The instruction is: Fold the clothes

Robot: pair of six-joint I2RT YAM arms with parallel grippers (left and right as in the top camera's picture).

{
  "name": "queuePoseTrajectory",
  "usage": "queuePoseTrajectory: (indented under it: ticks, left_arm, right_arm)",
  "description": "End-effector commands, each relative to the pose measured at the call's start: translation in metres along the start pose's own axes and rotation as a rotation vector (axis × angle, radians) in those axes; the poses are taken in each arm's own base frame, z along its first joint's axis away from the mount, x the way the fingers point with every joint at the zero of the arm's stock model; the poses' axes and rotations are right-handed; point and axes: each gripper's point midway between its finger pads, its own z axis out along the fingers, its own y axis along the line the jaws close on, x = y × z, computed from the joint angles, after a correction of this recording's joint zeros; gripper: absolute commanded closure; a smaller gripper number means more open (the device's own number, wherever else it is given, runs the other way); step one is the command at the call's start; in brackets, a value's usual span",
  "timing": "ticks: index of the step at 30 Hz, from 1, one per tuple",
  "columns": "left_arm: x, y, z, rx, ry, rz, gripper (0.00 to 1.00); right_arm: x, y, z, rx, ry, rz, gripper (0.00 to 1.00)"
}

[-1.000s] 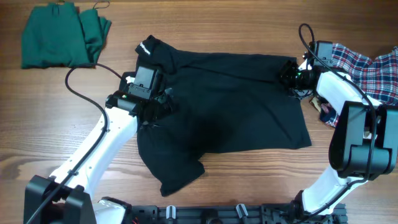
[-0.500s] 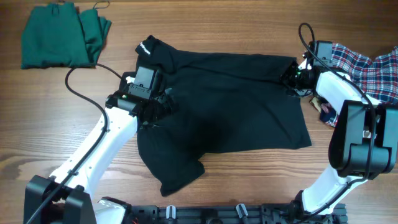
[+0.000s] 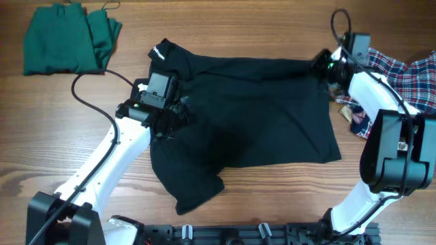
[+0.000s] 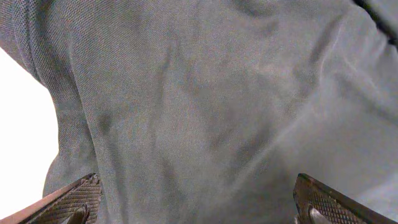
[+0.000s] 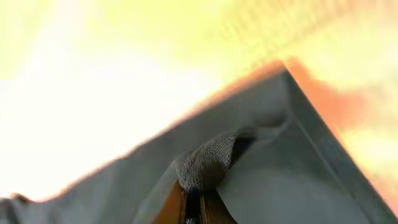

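Observation:
The black collared shirt (image 3: 252, 112) lies spread over the middle of the table, collar at the upper left. My right gripper (image 3: 323, 67) is shut on the shirt's upper right corner; the right wrist view shows a pinch of dark fabric (image 5: 208, 163) bunched between its fingers (image 5: 173, 208). My left gripper (image 3: 170, 117) hovers over the shirt's left part, open, its two fingertips (image 4: 71, 199) wide apart above flat cloth (image 4: 205, 112) with nothing between them. A green garment (image 3: 65, 42) lies folded at the far left. The plaid shirt (image 3: 402, 75) is heaped at the right edge.
The left arm's black cable (image 3: 88, 78) loops over the wooden table (image 3: 54, 136) between the green garment and the black shirt. The right arm's cable (image 3: 337, 20) arches above its wrist. A black rail (image 3: 225, 233) runs along the front edge.
My right gripper has closed on the shirt's upper right corner and moved up and slightly right, drawing that corner with it. The left arm has not moved.

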Motion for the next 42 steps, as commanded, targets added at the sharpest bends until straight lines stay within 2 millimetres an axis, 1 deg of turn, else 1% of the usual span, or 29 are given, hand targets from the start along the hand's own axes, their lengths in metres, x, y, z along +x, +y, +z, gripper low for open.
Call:
queuePoseTrajectory:
  ticks: [1, 3, 4, 6, 8, 10, 12, 15, 18, 21, 22, 23, 24, 26, 27, 29, 31, 33, 35, 37, 39, 41, 42]
  left_arm:
    - [-0.004, 0.000, 0.000, -0.008, -0.011, 0.007, 0.01]
    - [-0.003, 0.001, 0.002, -0.013, -0.006, 0.007, 0.02]
    - [-0.003, 0.001, 0.003, -0.015, -0.004, 0.007, 0.01]
    - [-0.003, 0.001, 0.004, -0.015, -0.004, 0.007, 0.01]
    - [-0.003, 0.001, 0.004, -0.015, -0.004, 0.007, 0.02]
    - [-0.002, 0.000, 0.004, -0.006, 0.005, 0.007, 0.05]
    - [0.001, -0.003, 0.004, 0.008, 0.018, 0.011, 0.05]
    - [0.006, -0.011, 0.004, 0.022, 0.021, 0.034, 0.05]
    - [0.012, -0.026, 0.003, 0.052, 0.011, 0.103, 0.05]
    - [0.017, -0.038, 0.002, 0.080, 0.003, 0.137, 0.04]
    - [0.018, -0.041, 0.002, 0.084, 0.002, 0.143, 0.04]
    - [0.019, -0.042, 0.002, 0.086, 0.002, 0.148, 0.04]
    - [0.020, -0.042, 0.002, 0.086, 0.003, 0.148, 0.04]
    - [0.020, -0.042, 0.002, 0.086, 0.003, 0.148, 0.03]
    - [0.020, -0.042, 0.002, 0.086, 0.003, 0.148, 0.03]
    - [0.020, -0.042, 0.002, 0.086, 0.003, 0.149, 0.03]
    - [0.019, -0.042, 0.002, 0.087, 0.001, 0.163, 0.02]
    - [0.017, -0.044, 0.002, 0.093, -0.011, 0.184, 0.01]
    - [0.011, -0.048, 0.001, 0.108, -0.038, 0.192, 0.00]
    - [0.002, -0.058, 0.000, 0.144, -0.079, 0.189, 0.01]
    - [-0.014, -0.064, -0.003, 0.176, -0.136, 0.172, 0.00]
    - [-0.037, -0.068, -0.005, 0.211, -0.200, 0.136, 0.01]
    - [-0.053, -0.067, -0.004, 0.227, -0.239, 0.108, 0.03]
  right_arm:
    - [-0.023, 0.019, 0.002, -0.074, -0.071, -0.017, 0.96]
    - [-0.034, 0.023, 0.001, -0.086, -0.119, -0.014, 0.96]
    - [-0.044, 0.028, -0.001, -0.104, -0.163, -0.025, 0.96]
    - [-0.055, 0.034, -0.002, -0.128, -0.211, -0.037, 0.96]
    - [-0.060, 0.036, 0.001, -0.143, -0.234, -0.027, 0.96]
    - [-0.061, 0.033, 0.011, -0.145, -0.247, -0.021, 0.96]
    - [-0.062, 0.029, 0.021, -0.147, -0.257, -0.025, 0.96]
    - [-0.060, 0.017, 0.037, -0.119, -0.268, -0.018, 0.95]
    - [-0.059, -0.002, 0.052, -0.056, -0.288, -0.008, 0.96]
    - [-0.062, -0.011, 0.059, -0.028, -0.322, -0.017, 0.96]
    - [-0.066, -0.010, 0.060, -0.033, -0.340, -0.049, 0.96]
    - [-0.069, -0.008, 0.061, -0.042, -0.356, -0.068, 0.84]
    - [-0.070, -0.007, 0.061, -0.047, -0.361, -0.069, 0.62]
    - [-0.068, -0.008, 0.061, -0.044, -0.351, -0.068, 0.36]
    - [-0.064, -0.007, 0.063, -0.051, -0.334, -0.068, 0.20]
    - [-0.060, -0.009, 0.064, -0.045, -0.312, -0.065, 0.12]
    - [-0.059, -0.007, 0.060, -0.047, -0.303, -0.086, 0.01]
    - [-0.064, 0.008, 0.048, -0.081, -0.304, -0.156, 0.01]
    - [-0.071, 0.020, 0.028, -0.079, -0.311, -0.208, 0.00]
    - [-0.076, 0.032, 0.002, -0.073, -0.310, -0.231, 0.00]
    - [-0.073, 0.037, -0.017, -0.061, -0.288, -0.224, 0.00]
    - [-0.064, 0.036, -0.031, -0.040, -0.244, -0.214, 0.00]
    - [-0.058, 0.034, -0.037, -0.025, -0.220, -0.226, 0.01]
